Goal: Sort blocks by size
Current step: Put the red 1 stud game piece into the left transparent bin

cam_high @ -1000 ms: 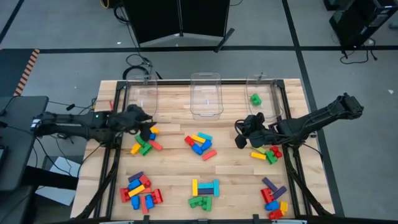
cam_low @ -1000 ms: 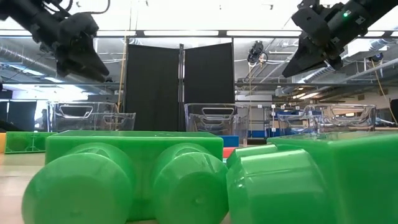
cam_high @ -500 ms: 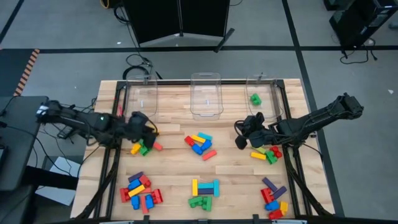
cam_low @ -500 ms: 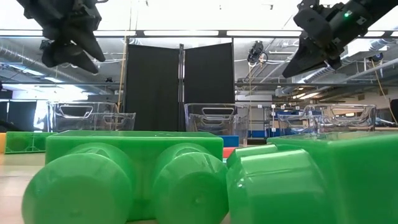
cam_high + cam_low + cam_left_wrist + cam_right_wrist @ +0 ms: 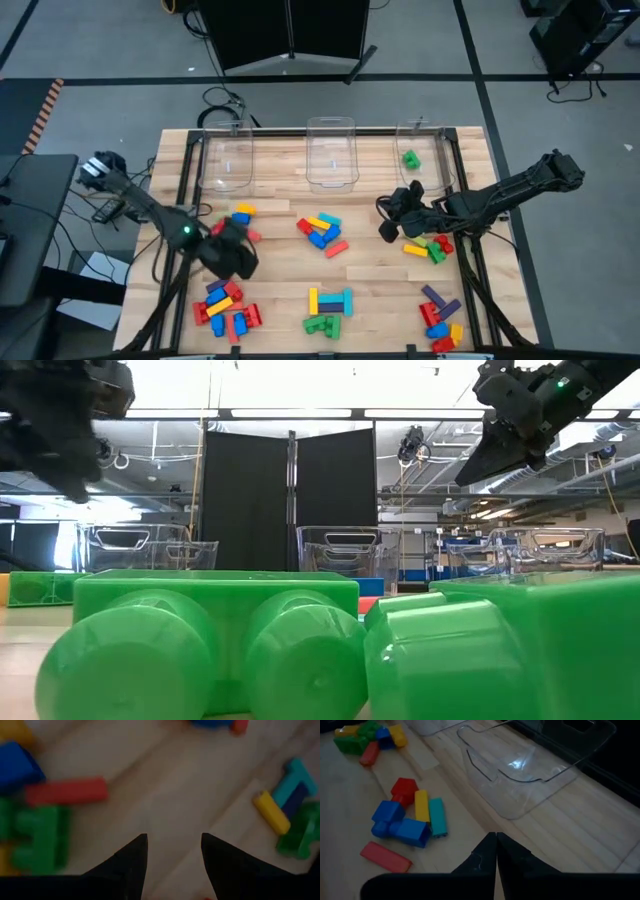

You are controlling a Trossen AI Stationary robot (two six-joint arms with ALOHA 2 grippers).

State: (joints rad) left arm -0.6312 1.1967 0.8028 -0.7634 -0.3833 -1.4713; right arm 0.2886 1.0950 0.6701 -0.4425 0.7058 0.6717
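Note:
The blocks lie in several loose piles on the wooden table: a left pile (image 5: 243, 215), a middle pile (image 5: 322, 230), a right pile (image 5: 428, 247) and three along the near edge (image 5: 225, 305) (image 5: 328, 310) (image 5: 440, 320). One green block (image 5: 410, 158) lies in the right clear bin. My left gripper (image 5: 235, 255) is open and empty above bare wood (image 5: 172, 850), between the left pile and the near-left pile. A red block (image 5: 65, 791) and a green block (image 5: 37, 837) lie beside it. My right gripper (image 5: 388, 222) is shut and empty (image 5: 495, 847), held above the table between the middle and right piles.
Three clear bins stand along the far edge, at the left (image 5: 225, 160), the middle (image 5: 331, 153) and the right (image 5: 425, 155). A raised dark frame (image 5: 462, 190) runs along the table's sides. In the low view, large green blocks (image 5: 210, 650) fill the foreground.
My left gripper has swung from the left pile toward the table's near edge and now hangs over bare wood in front of that pile. My right arm has kept still.

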